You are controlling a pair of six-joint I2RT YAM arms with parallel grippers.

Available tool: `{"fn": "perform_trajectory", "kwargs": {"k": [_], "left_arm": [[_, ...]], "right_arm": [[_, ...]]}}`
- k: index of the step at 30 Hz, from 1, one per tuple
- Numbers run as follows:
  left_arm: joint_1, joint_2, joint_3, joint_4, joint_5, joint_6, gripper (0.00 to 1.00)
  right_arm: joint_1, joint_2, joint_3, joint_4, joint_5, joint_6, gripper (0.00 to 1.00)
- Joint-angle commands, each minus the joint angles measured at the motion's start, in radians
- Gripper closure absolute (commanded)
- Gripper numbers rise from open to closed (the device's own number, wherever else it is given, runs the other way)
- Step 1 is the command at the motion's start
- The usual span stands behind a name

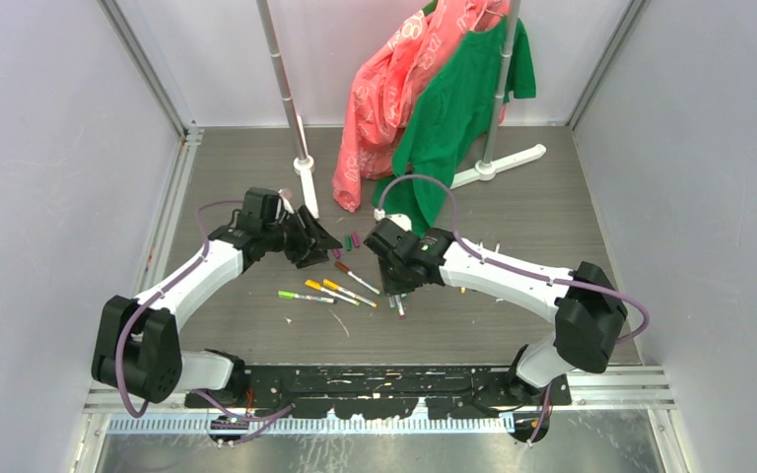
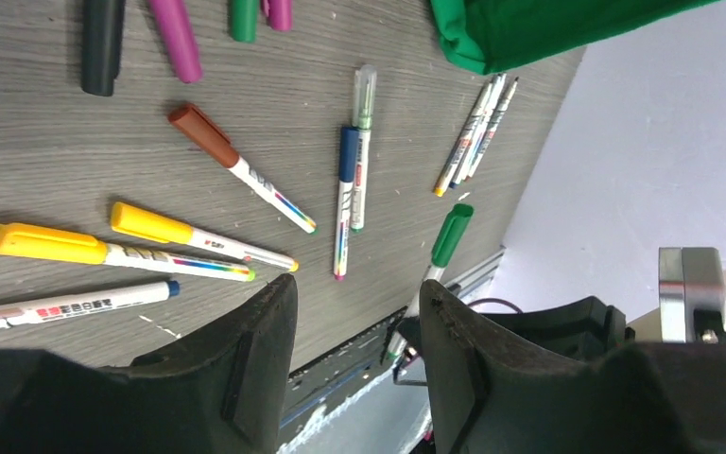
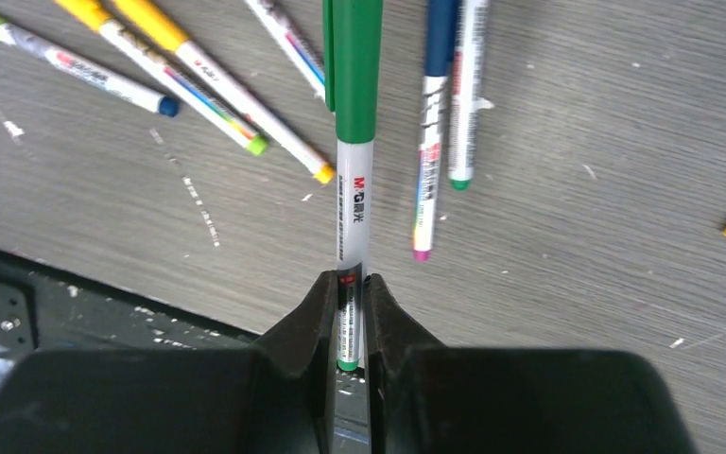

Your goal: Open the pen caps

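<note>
Pen (image 3: 352, 208) with green cap (image 3: 354, 66) clamped in right gripper (image 3: 351, 284), left gripper (image 2: 357, 288) half-open, empty

The black two-finger right pincer (image 3: 350, 288) is clamping the white barrel of a thin green-capped marker pen (image 3: 353, 213), whose long green plastic cap (image 3: 355, 66) is pointing away toward the top edge. Behind it, a grey wood-grain table (image 3: 586, 123) is carrying more pens. A blue-capped pen with a magenta tip (image 3: 428, 142) and a white pen with a green tip (image 3: 465, 95) are lying side by side on the right. Two yellow-capped pens (image 3: 217, 78) and a blue-tipped pen (image 3: 104, 78) are slanting on the left.
</note>
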Motion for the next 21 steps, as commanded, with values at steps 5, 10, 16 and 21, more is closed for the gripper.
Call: {"fn": "perform_trajectory", "kwargs": {"k": [5, 10, 16, 21], "left_arm": [[-0.018, -0.026, -0.007, 0.135, 0.08, -0.062, 0.49], [-0.026, -0.021, -0.006, 0.145, 0.076, -0.067, 0.49], [-0.034, -0.01, -0.01, 0.152, 0.076, -0.064, 0.48], [-0.036, -0.003, -0.016, 0.157, 0.076, -0.059, 0.48]], "right_arm": [[0.04, 0.054, 0.123, 0.077, -0.086, 0.001, 0.99], [0.065, 0.112, 0.184, 0.075, -0.111, -0.004, 0.99], [0.085, 0.167, 0.243, 0.074, -0.137, -0.009, 0.99], [0.089, 0.187, 0.279, 0.072, -0.145, -0.014, 0.99]]}}
